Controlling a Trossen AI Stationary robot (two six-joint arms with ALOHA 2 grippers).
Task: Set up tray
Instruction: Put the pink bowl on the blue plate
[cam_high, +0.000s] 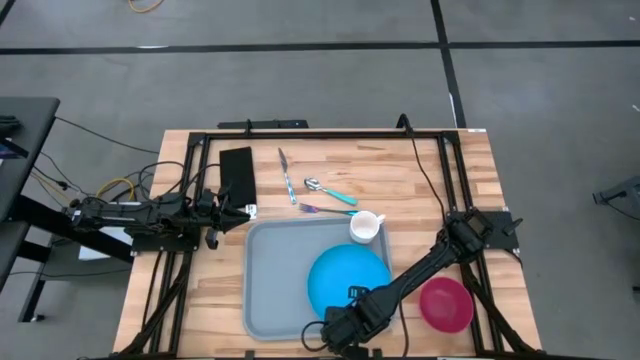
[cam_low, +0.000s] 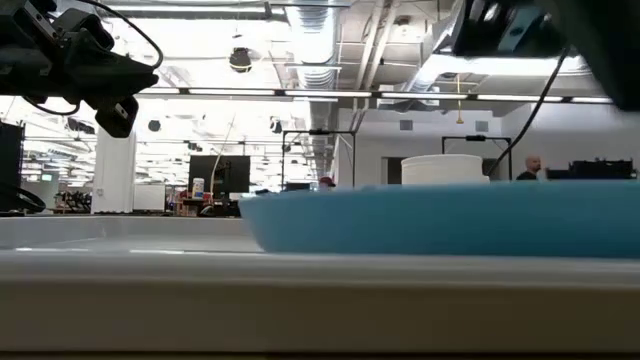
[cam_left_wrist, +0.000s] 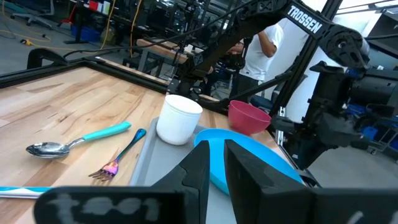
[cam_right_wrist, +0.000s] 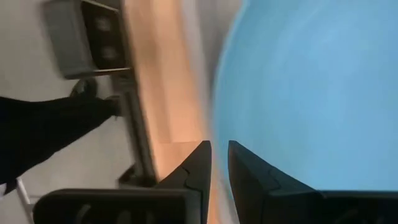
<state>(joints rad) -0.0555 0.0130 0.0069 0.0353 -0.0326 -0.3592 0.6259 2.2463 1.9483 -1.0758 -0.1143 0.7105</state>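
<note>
The grey-blue tray (cam_high: 275, 285) lies flat near the table's near edge. The round blue plate (cam_high: 345, 275) sits in its right half, and the white cup (cam_high: 365, 227) stands at its far right corner. My right gripper (cam_high: 355, 296) is above the plate's near rim, fingers nearly together (cam_right_wrist: 219, 155). My left gripper (cam_high: 249, 212) hovers shut above the tray's far left corner (cam_left_wrist: 216, 168) and touches nothing. The low view shows the plate (cam_low: 450, 215) close up. My right gripper is nearly shut above the blue plate's near rim (cam_right_wrist: 233, 124), coming from above and slanting down. The rim's edge runs below the narrow gap between the fingers, one finger (cam_right_wrist: 252, 168) over the plate and one outside it. The plate rests on the tray.
Beyond the tray's far edge lie a black napkin (cam_high: 237, 175), a knife (cam_high: 287, 175), a teal-handled spoon (cam_high: 330, 190) and a fork (cam_high: 325, 210). A pink bowl (cam_high: 445, 303) stands on the table right of the tray. A person stands behind the table (cam_left_wrist: 264, 46).
</note>
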